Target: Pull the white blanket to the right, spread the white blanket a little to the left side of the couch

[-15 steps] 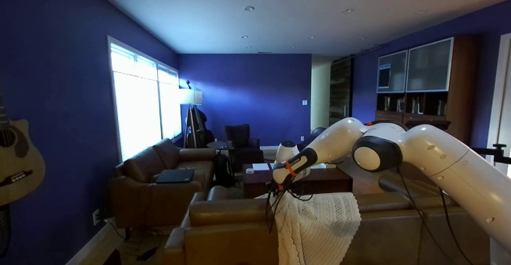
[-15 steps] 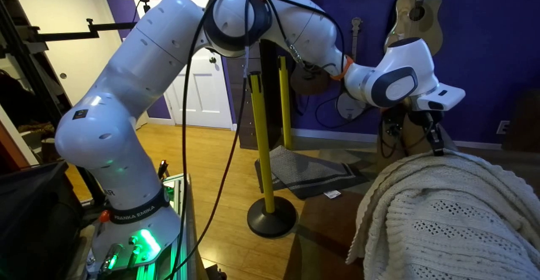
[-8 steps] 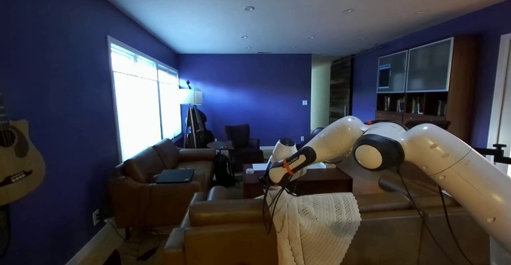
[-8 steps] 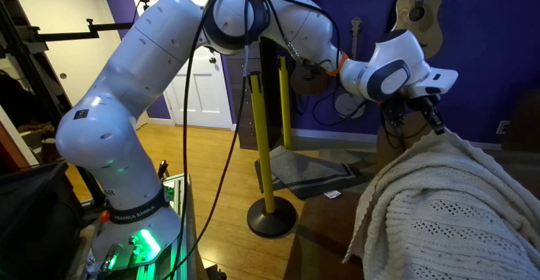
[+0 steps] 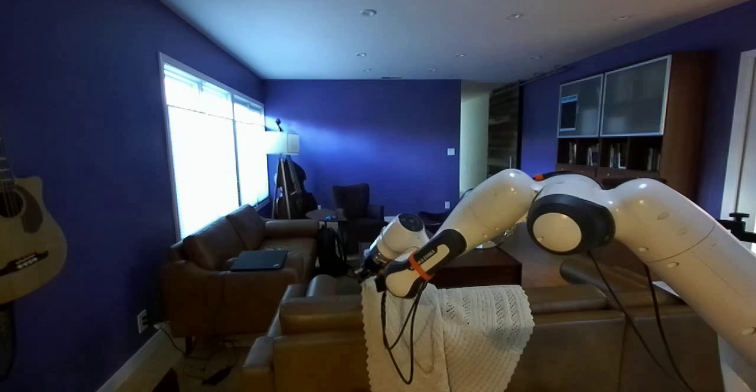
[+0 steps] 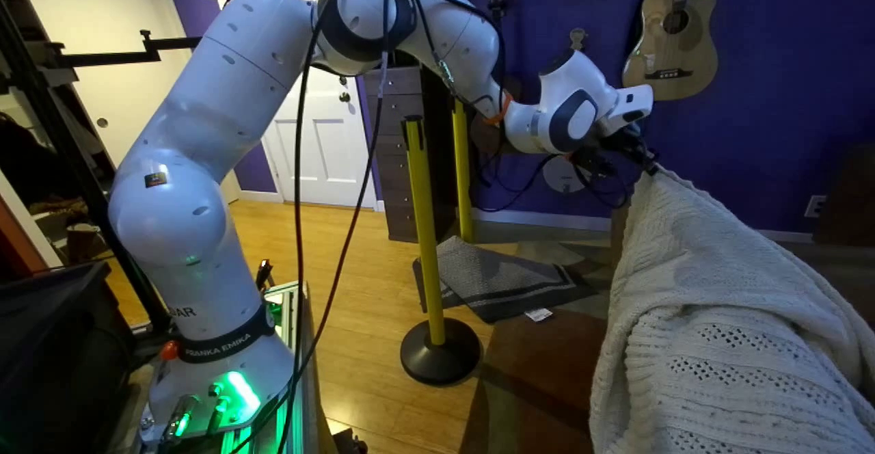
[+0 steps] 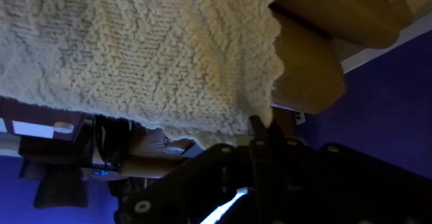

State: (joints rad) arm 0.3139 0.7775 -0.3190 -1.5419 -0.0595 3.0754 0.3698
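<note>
Nearest to me, the white blanket [image 5: 472, 327] hangs over the back of the brown couch [image 5: 331, 356], with bare leather showing on either side of it. At one corner of the blanket, the gripper [image 6: 649, 166] is clamped on the knit and holds it peaked above the rest; the wrist view shows the fingertips [image 7: 258, 128] together at that corner. Assessment: the spreading step appears to be in hand, not complete. The next move calls for carrying the corner a little way outward over the bare leather, lowering it, then letting go. Release at this height would likely drop the corner into a fold. Further off stand a coffee table [image 5: 485, 271] and a dark armchair [image 5: 351, 201].
</note>
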